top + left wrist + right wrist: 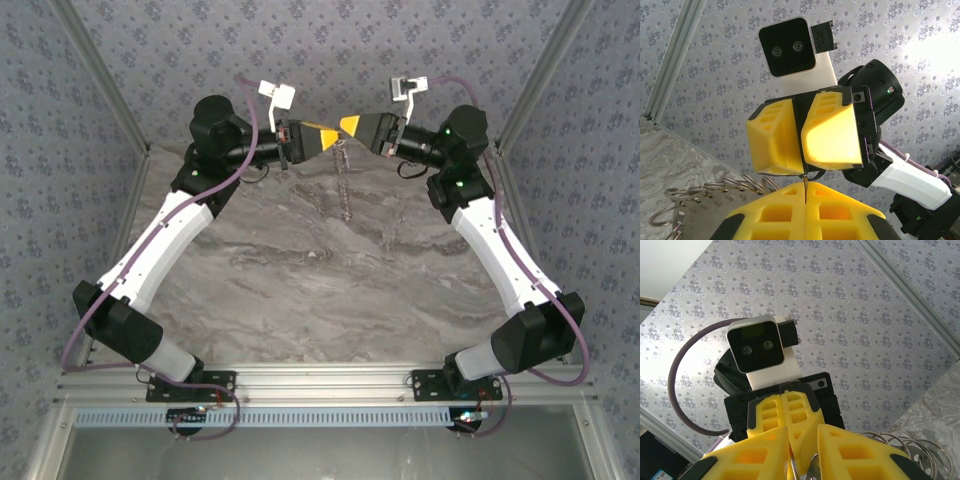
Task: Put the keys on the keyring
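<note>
The threading step seems in hand: the left gripper (805, 200), jaws shut, pinches the large thin grey metal keyring (346, 185), whose fringe dangles just below the tips, while the right gripper (802, 460), tip-to-tip opposite, stands narrow around metal I cannot identify; the next move likely calls for fine alignment.

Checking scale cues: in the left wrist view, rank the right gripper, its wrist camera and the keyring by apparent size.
1. right gripper
2. wrist camera
keyring: spreads wide but thin and partly hidden, so unsure against the camera.
</note>
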You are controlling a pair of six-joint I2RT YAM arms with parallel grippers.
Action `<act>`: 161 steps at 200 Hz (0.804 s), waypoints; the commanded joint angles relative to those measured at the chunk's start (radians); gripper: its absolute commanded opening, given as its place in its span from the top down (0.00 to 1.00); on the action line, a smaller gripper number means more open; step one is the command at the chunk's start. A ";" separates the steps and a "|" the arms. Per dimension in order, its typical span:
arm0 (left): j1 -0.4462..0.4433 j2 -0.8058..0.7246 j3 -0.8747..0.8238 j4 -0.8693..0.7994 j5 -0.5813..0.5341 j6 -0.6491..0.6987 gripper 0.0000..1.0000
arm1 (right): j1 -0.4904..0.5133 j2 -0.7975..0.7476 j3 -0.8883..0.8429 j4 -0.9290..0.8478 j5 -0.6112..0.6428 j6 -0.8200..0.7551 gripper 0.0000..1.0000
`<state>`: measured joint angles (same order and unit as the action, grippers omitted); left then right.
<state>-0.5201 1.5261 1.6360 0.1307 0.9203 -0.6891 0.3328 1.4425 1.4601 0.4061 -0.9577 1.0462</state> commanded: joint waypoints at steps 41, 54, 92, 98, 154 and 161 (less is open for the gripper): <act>-0.008 0.005 0.049 0.029 0.010 0.021 1.00 | 0.005 -0.055 -0.053 -0.025 -0.015 -0.034 0.73; -0.009 0.006 0.049 0.029 0.009 0.022 1.00 | 0.007 -0.061 -0.061 -0.028 -0.015 -0.038 0.75; -0.008 0.014 0.051 0.029 0.009 0.023 1.00 | 0.007 -0.075 -0.082 -0.024 -0.006 -0.039 0.69; -0.009 0.013 0.050 0.029 0.010 0.021 1.00 | 0.007 -0.076 -0.083 -0.023 -0.004 -0.038 0.67; -0.008 0.013 0.046 0.032 0.012 0.021 1.00 | 0.008 -0.091 -0.101 0.032 0.008 -0.009 0.65; -0.008 0.013 0.046 0.032 0.011 0.021 1.00 | 0.007 -0.093 -0.108 0.044 0.011 -0.002 0.65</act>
<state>-0.5240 1.5387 1.6413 0.1223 0.9363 -0.6888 0.3317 1.3846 1.3689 0.3939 -0.9264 1.0271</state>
